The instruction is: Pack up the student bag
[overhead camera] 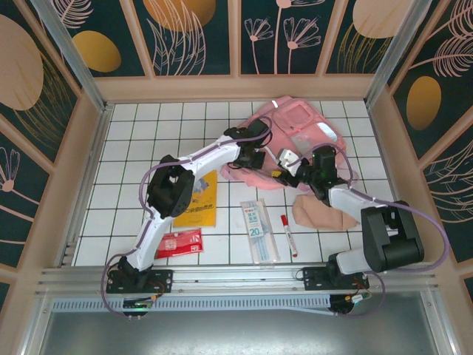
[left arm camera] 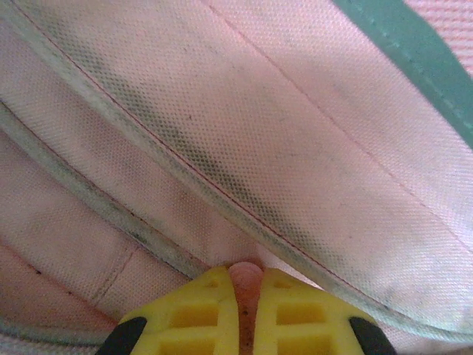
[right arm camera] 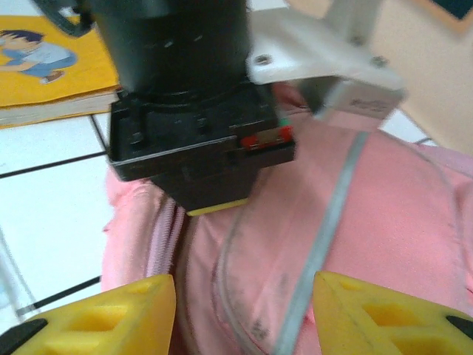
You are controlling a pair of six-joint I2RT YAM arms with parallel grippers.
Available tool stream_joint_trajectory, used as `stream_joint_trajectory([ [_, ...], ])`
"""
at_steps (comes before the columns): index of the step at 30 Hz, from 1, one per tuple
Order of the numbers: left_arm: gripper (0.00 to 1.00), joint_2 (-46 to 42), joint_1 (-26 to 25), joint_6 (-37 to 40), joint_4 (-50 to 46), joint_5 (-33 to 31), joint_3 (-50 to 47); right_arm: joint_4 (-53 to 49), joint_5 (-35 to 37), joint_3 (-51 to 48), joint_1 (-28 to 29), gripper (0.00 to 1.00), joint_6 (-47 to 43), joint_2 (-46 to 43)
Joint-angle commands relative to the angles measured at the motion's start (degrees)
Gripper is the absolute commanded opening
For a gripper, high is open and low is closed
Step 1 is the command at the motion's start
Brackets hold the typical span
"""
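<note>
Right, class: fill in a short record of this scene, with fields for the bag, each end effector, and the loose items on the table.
bag: pink student bag, lying at the far right of the table
left end effector: shut, pinching pink material of the bag
right end effector: open, poised over the bag, close to the left one
loose items: yellow book, red packet, clear stationery packet, red-capped marker, beige pouch
packed so far: cannot tell
</note>
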Motion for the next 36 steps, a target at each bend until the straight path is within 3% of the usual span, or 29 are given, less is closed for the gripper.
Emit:
stream_joint_trajectory([
  [1, 0.00, -4.3, 2.1, -1.6, 0.5, 0.4, -1.4, -7.1, -3.2, 2.6, 2.3, 0.54, -3.8, 3.0],
  [12, 0.00, -13.3, 2.6, -4.7, 14.4, 6.4, -15.0, -6.0, 9.1, 7.2, 7.2, 0.54, -4.0, 10.5],
  [15, 0.00, -15.9, 3.3, -6.4, 19.1, 7.7, -19.6, -5.6, 11.9, 7.4, 8.0, 0.43, -6.4, 12.0],
  [18, 0.00, -19.1, 5.3, -8.7, 26.0, 9.5, -26.0, -5.7, 12.2, 6.9, 8.2, 0.14, -8.2, 12.3],
  [21, 0.00, -21.7, 7.4, -8.2, 31.4, 8.1, -31.6, -5.7, 12.5, 5.5, 7.7, 0.00, -10.0, 11.8],
  [27, 0.00, -24.5, 11.8, -5.2, 38.0, -0.1, -37.9, -5.4, 10.1, 2.3, 4.3, 0.00, -11.3, 9.0],
  [31, 0.00, -26.3, 13.3, -6.2, 43.7, -0.2, -40.5, -6.4, 8.8, 2.1, 2.7, 0.00, -12.1, 7.5],
  [36, 0.00, -25.6, 12.2, -12.2, 49.0, 12.1, -41.2, -8.7, 0.6, 4.9, 3.1, 0.37, -8.4, 5.1],
])
